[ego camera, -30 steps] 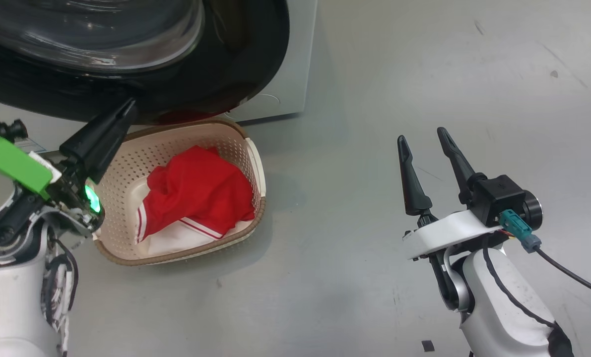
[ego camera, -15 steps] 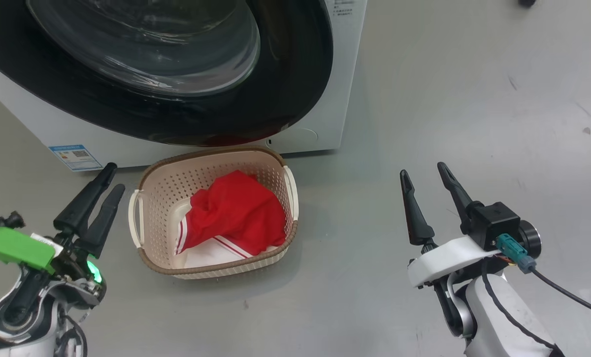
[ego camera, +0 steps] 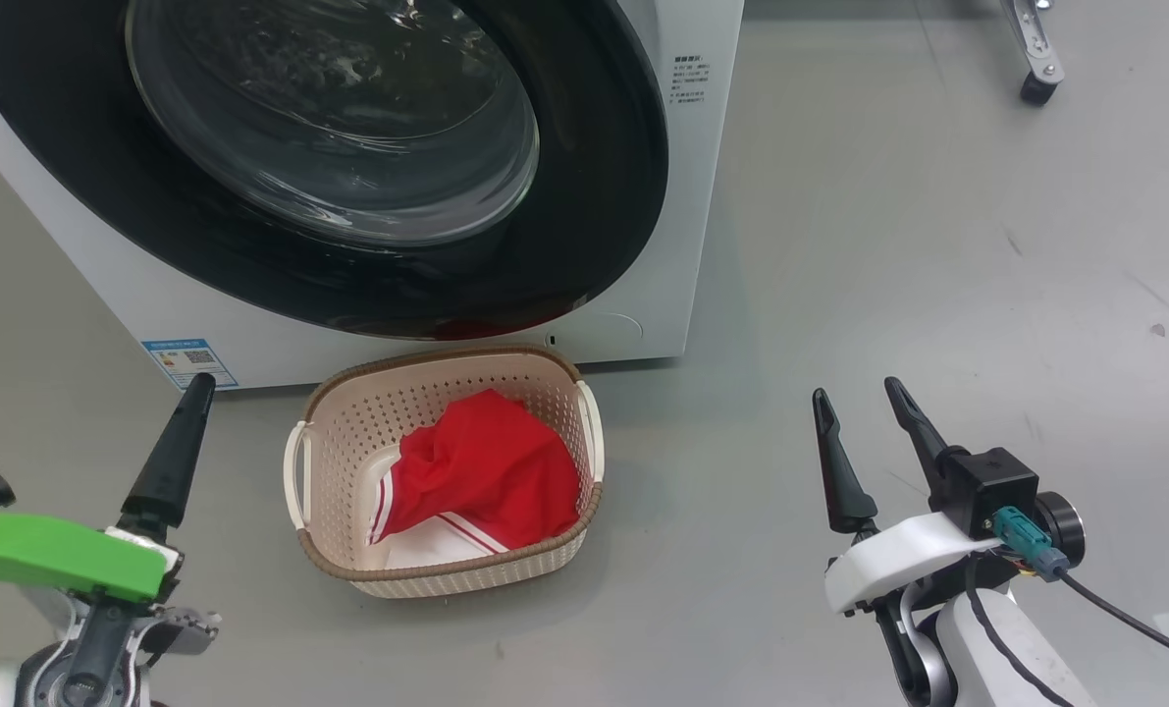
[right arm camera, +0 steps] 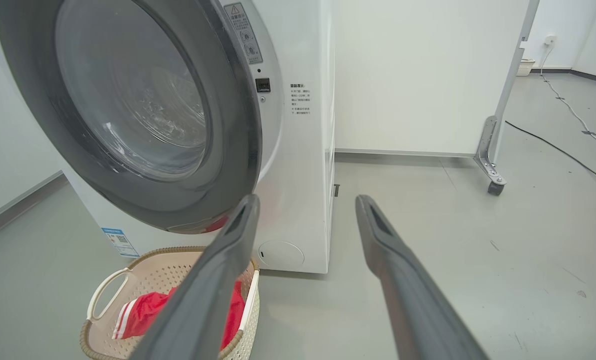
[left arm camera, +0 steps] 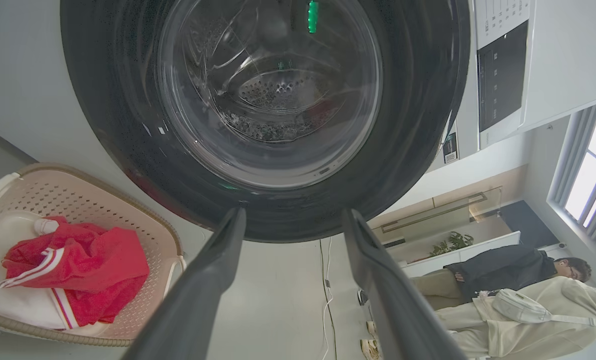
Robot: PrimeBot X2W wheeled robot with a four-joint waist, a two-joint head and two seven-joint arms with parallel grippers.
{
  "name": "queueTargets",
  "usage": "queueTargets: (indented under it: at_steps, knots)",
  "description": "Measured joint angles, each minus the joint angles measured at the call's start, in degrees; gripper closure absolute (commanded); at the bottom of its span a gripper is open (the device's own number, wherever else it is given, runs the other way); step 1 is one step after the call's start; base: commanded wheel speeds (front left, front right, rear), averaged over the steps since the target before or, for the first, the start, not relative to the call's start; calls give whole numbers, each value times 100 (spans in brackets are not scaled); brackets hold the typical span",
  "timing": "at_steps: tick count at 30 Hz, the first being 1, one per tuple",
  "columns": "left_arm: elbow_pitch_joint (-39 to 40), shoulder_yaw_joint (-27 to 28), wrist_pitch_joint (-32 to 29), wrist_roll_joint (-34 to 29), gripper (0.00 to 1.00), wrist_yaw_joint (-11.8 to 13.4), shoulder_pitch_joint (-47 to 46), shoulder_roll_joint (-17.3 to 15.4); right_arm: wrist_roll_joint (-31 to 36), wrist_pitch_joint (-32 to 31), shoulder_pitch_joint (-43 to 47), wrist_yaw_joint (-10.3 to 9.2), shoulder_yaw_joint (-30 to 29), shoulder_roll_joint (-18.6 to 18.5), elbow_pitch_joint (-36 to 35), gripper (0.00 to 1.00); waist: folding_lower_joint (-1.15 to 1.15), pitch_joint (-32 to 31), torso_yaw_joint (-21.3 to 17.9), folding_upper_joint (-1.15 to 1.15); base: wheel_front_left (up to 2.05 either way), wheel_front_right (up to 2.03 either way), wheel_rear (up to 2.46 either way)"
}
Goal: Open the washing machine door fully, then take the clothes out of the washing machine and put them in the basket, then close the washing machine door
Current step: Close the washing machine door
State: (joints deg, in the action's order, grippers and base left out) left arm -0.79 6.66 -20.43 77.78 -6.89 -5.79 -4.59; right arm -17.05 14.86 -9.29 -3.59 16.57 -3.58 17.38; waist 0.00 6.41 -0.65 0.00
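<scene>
Left end effector, open and empty like your right end effector, lies nearer the washing machine door, seemingly shut, and just left of the basket holding the clothes.

The head camera looks down at the grey floor, the cream perforated plastic basket and the big white washing machine. The left wrist camera sits low and near its glossy black round door, rolled sideways; the right wrist camera, farther right, shares door and basket.
</scene>
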Motion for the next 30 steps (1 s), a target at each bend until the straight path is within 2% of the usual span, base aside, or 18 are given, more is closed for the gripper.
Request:
queueTargets:
  at_steps: [10,11,12,13,16,19,30]
  knots:
    - [452,-634,1269,-2626,0,-2,477,-571,101,0,53,63,18,-2,19,0,0,-286,47,0,0,0,0]
    - [492,-742,1484,-3078,0,-2,583,-624,103,0,73,96,12,-3,20,0,0,-342,44,0,0,0,0]
    - [492,-742,1484,-3078,0,-2,583,-624,103,0,73,96,12,-3,20,0,0,-342,44,0,0,0,0]
    - [500,-887,1656,-3508,0,-3,682,-681,105,0,135,97,1,-3,19,0,0,-394,43,0,0,0,0]
    - [503,-1005,1903,-4090,0,37,800,-745,108,0,258,98,-2,-3,27,0,0,-464,47,0,0,0,0]
    - [483,-1083,2013,-4366,0,160,882,-753,108,0,310,99,-14,-3,37,0,0,-504,53,0,0,0,0]
    - [257,-1305,2532,-5335,0,906,1348,-705,163,0,530,109,-123,-26,91,0,0,-661,53,0,0,0,0]
